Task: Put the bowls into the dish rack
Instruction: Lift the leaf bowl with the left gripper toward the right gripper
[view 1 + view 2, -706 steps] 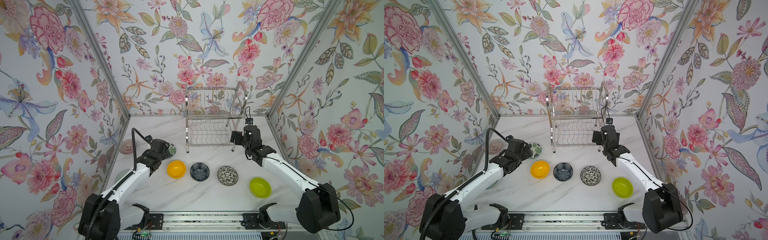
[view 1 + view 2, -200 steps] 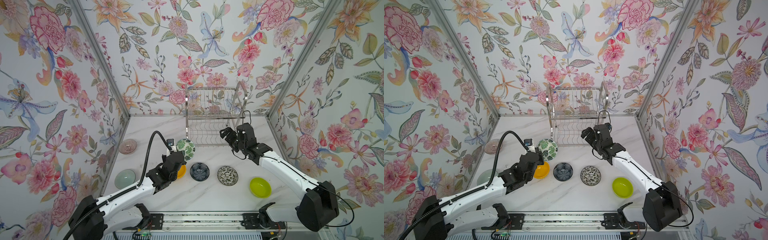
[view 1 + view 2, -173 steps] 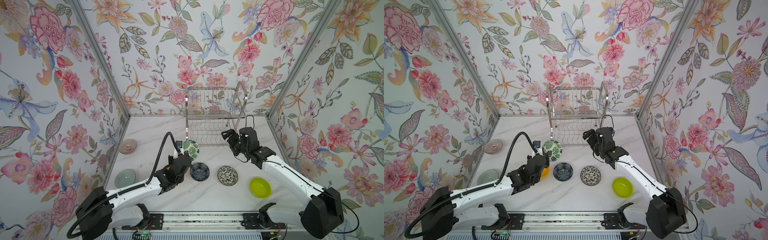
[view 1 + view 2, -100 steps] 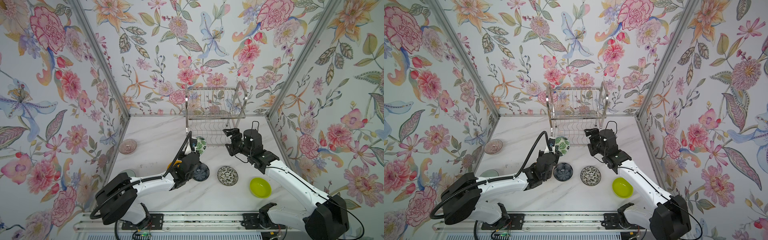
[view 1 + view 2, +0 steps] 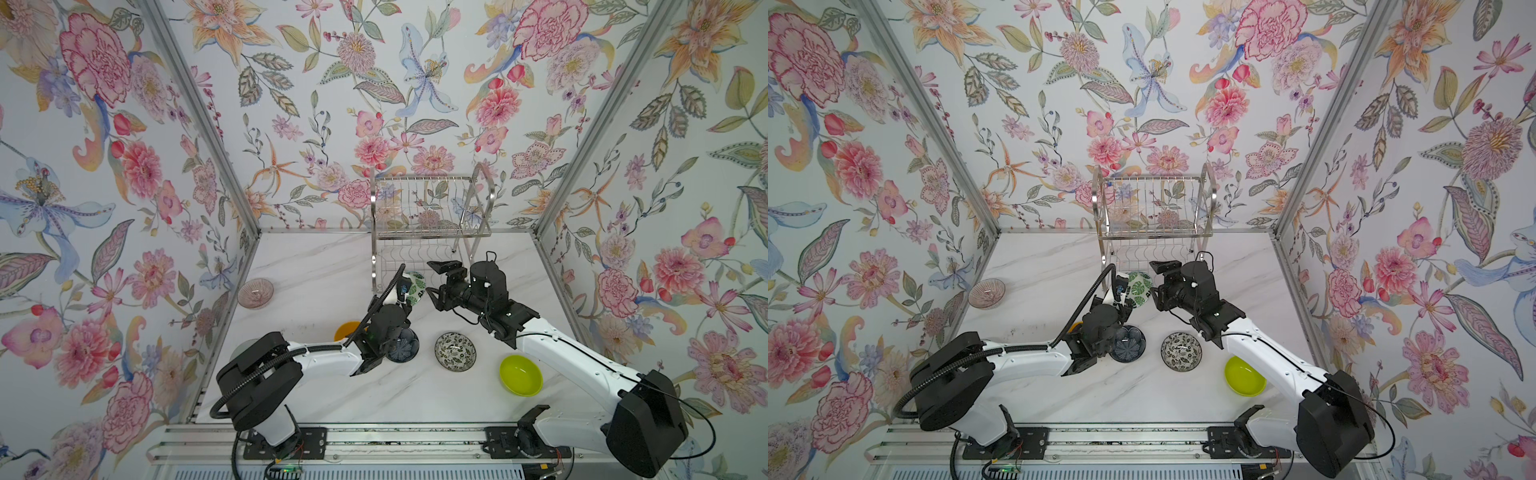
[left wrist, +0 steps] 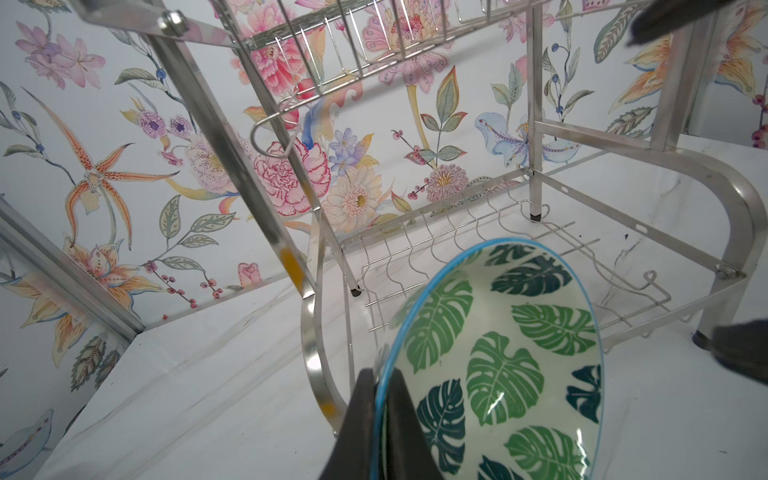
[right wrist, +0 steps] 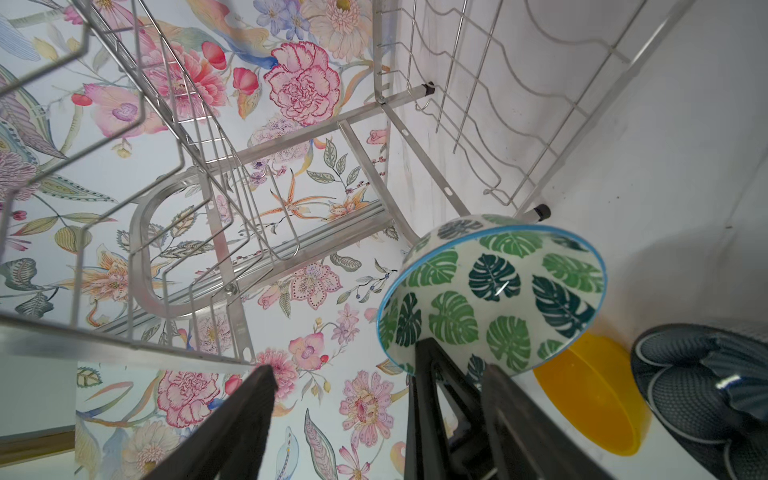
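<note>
Step in hand: first bowl going to the rack; no bowl seen in either tier yet.

Left gripper point(image 6: 380, 384): fingers pinching the rim of the green-leaf bowl point(image 5: 415, 286). The bowl is on edge, clear of the bench point(image 5: 316, 266), just in front of the lower shelf of the dish rack point(image 5: 432, 233). The rack stands mid back edge.

Right gripper point(image 5: 431, 282): fingers spread, just beside that bowl, holding nothing. Whether they touch it, cannot tell.

Waiting in a row nearer the front edge: orange-yellow bowl point(image 5: 345, 328), dark blue bowl point(image 5: 405, 353), floral bowl point(image 5: 455, 351), lime bowl point(image 5: 521, 375).

Judgement: looks like a handover or a steadying. Next, either the right fingers take the free rim before the left lets go, or the left lowers the bowl upright into a wire slot. Either way it must clear the front rail.
</note>
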You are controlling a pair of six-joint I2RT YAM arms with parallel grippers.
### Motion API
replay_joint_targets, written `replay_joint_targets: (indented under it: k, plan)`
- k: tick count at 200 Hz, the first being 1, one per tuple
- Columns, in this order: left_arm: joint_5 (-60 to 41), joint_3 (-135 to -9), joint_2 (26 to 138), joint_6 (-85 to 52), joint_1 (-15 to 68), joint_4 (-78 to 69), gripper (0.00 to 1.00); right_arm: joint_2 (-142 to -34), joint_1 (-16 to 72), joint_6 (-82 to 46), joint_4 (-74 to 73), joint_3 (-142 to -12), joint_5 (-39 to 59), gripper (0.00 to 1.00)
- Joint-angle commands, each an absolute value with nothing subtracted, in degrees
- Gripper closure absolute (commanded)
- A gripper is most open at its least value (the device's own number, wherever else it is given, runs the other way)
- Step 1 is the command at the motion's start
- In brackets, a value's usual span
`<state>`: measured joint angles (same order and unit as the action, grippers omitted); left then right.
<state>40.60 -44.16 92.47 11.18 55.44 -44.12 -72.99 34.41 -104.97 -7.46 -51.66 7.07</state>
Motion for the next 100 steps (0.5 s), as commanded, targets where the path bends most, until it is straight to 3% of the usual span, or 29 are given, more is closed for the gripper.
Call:
replay_joint_targets:
  k: [1,100]
  plan:
    - [39.34,-47.14,92.98,12.54,55.71,-50.08,1.00,-73.98,34.85,-109.32,-12.02,-51.71,6.51,0.24]
    - [38.85,-49.22,94.97,14.03,56.05,-51.50,1.00,-82.61,35.05,-112.59,-18.04,-55.37,6.60,0.44]
